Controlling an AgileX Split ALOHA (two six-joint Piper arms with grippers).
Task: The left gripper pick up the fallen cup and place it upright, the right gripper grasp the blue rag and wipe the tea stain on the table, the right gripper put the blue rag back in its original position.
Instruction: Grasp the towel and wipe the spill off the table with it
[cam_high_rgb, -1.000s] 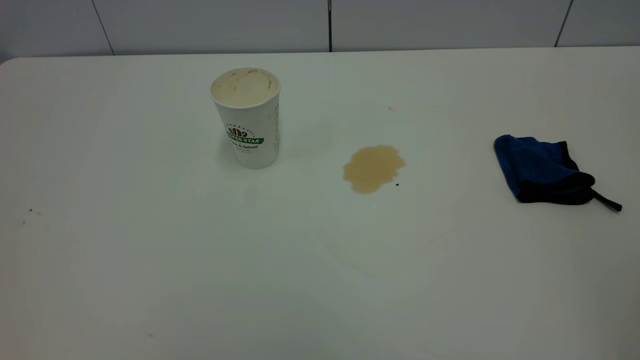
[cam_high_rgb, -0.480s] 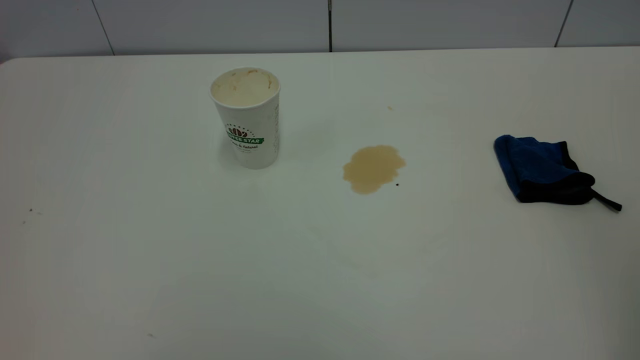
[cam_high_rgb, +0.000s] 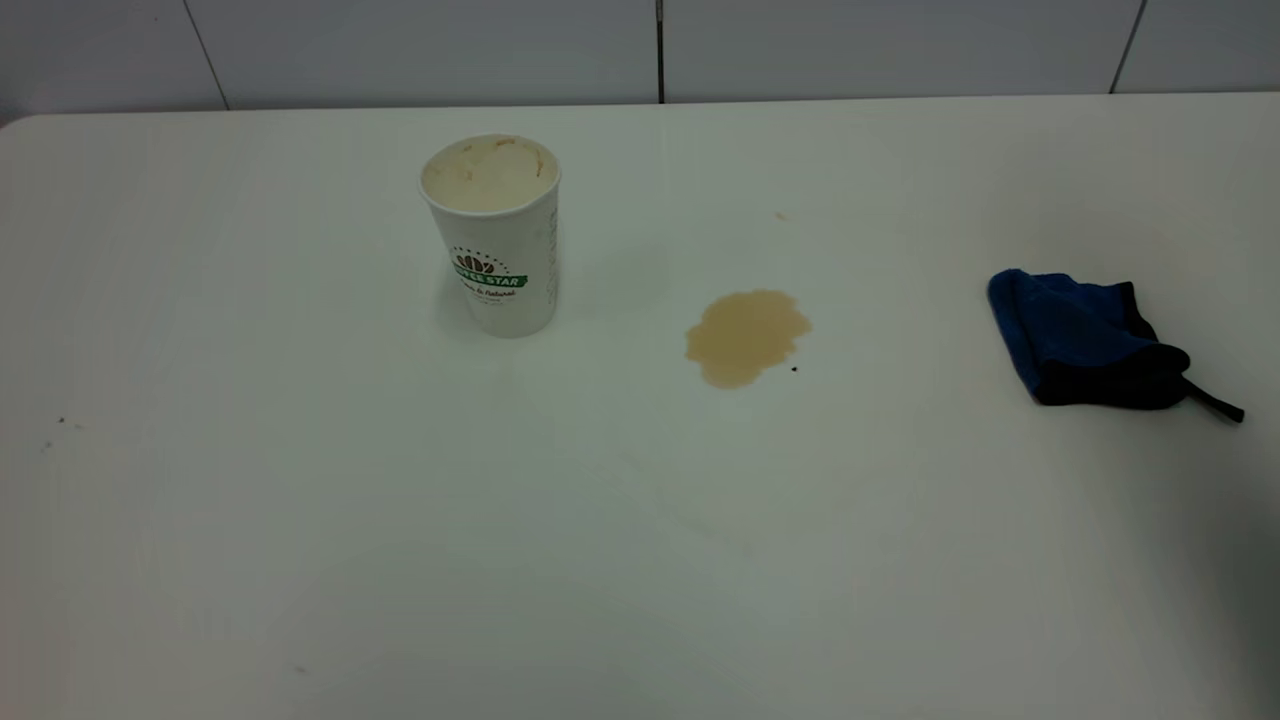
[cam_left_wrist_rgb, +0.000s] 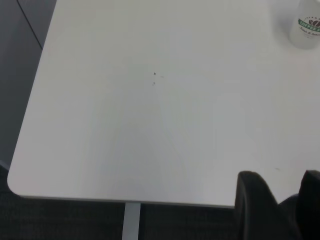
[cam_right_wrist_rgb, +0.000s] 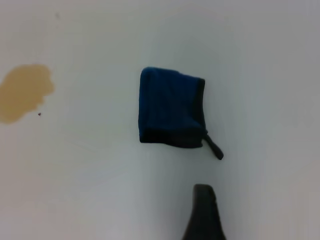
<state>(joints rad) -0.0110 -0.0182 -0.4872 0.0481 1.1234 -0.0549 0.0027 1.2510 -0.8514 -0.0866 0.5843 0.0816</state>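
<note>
One cup (cam_high_rgb: 491, 236) upright on surface (cam_high_rgb: 300, 520), left of centre, well clear of the rear edge. One tea stain (cam_high_rgb: 746, 336) mid-surface, apart from cup. One blue rag (cam_high_rgb: 1085, 340) folded near right edge. Wide bare room along the front. Left hand (cam_left_wrist_rgb: 280, 210) off the surface corner, right hand (cam_right_wrist_rgb: 202, 212) above rag; can't tell either's opening.

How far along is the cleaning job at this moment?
Done: the cup stands upright on the table. In hand: nothing is held; the right tool hovers near the blue rag. Left: grasping the rag, wiping the tea stain, which is unwiped, and returning the rag.
</note>
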